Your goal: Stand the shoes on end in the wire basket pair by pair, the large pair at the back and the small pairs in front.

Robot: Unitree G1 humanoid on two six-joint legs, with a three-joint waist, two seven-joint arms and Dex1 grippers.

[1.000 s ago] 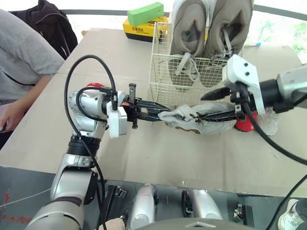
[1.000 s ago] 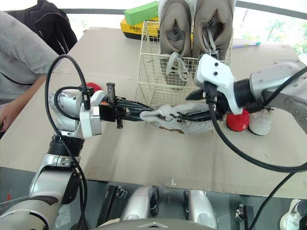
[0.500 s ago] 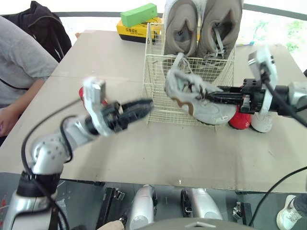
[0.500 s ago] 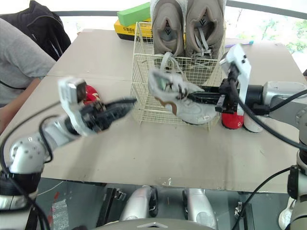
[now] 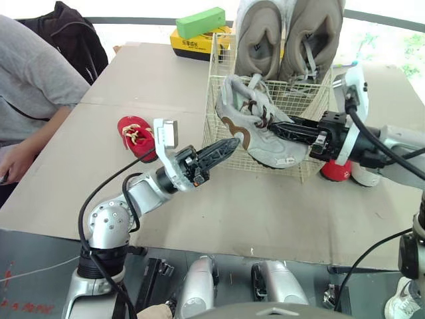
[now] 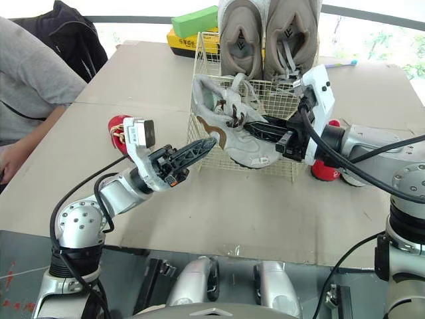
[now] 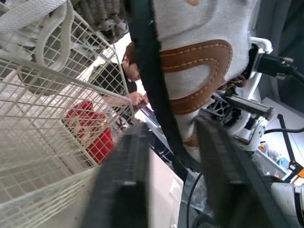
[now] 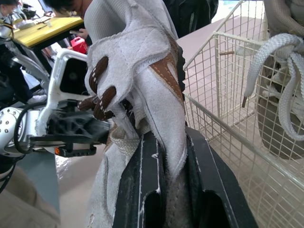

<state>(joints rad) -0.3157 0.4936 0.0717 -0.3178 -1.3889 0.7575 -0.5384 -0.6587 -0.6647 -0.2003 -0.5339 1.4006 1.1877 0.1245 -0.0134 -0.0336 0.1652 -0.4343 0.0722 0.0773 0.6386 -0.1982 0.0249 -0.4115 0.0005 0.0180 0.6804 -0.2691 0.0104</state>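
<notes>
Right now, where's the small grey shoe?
Head views: right gripper holds the small grey shoe at the wire basket's front rim, before the large pair; left gripper just to its left.

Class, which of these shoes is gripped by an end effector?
The small grey shoe with brown trim, gripped by the right end effector. The large grey shoes stand in the wire basket; the red shoes lie on the table.

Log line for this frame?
right tool: shut on small grey shoe, at wire basket front | left tool: open, beside shoe | large pair: standing at back
</notes>
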